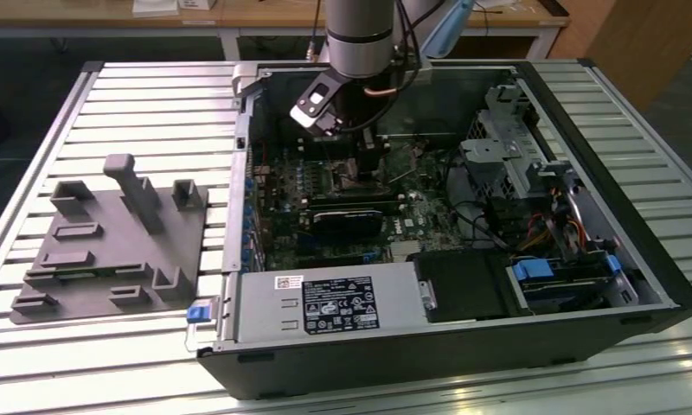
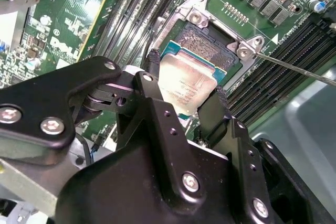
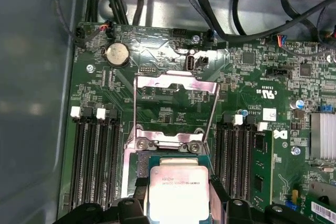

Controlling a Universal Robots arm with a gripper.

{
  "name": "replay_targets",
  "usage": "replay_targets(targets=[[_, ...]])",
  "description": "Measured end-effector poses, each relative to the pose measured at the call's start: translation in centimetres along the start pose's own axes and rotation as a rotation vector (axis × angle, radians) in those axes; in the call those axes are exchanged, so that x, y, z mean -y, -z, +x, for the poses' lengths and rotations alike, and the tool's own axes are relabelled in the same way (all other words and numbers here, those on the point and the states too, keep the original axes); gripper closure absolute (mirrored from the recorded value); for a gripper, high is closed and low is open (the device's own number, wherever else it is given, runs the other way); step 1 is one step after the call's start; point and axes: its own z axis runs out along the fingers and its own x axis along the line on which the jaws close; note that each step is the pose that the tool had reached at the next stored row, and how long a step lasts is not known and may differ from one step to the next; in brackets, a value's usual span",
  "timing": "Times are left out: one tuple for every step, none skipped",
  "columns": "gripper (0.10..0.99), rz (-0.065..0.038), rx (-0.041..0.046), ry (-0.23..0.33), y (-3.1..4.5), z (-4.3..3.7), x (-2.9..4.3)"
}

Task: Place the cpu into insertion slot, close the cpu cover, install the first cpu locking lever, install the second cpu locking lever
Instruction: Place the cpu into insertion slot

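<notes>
Cpu (image 2: 189,86) clamped by two edges between the gripper (image 2: 187,76) fingers, directly over the open socket (image 2: 202,38); seated or not, can't tell. First wrist view adds the cpu cover (image 3: 176,82), flipped open just beyond the socket. Exterior view: arm (image 1: 358,35) reaching down into the open computer case (image 1: 438,354).

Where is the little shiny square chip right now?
In both wrist views the cpu is pinched in the claw, right at the open socket on the green board, next to the flipped-open cpu cover.
</notes>
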Motion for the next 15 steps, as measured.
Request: replay_targets(targets=[[0.545, 0.0, 0.0006, -0.007, -0.07, 0.0, 0.01], [0.545, 0.001, 0.0011, -0.013, -0.13, 0.01, 0.01], [0.545, 0.001, 0.0015, -0.018, -0.16, 0.01, 0.01], [0.545, 0.001, 0.0016, -0.019, -0.16, 0.01, 0.02], [0.545, 0.001, 0.0001, -0.019, -0.16, 0.01, 0.02], [0.545, 0.001, -0.0021, -0.019, -0.18, 0.01, 0.02], [0.545, 0.001, -0.0038, -0.02, -0.2, 0.02, 0.02], [0.545, 0.001, -0.0043, -0.02, -0.24, 0.02, 0.02], [0.545, 0.001, -0.0042, -0.02, -0.29, 0.02, 0.03], [0.545, 0.0, -0.004, -0.021, -0.34, 0.02, 0.03], [0.545, 0.0, -0.0039, -0.023, -0.42, 0.03, 0.04], [0.545, 0.0, -0.0036, -0.025, -0.49, 0.03, 0.04], [0.545, 0.0, -0.0034, -0.028, -0.56, 0.03, 0.05], [0.545, -0.001, -0.0032, -0.03, -0.64, 0.04, 0.06], [0.545, -0.001, -0.0029, -0.032, -0.71, 0.04, 0.08]])
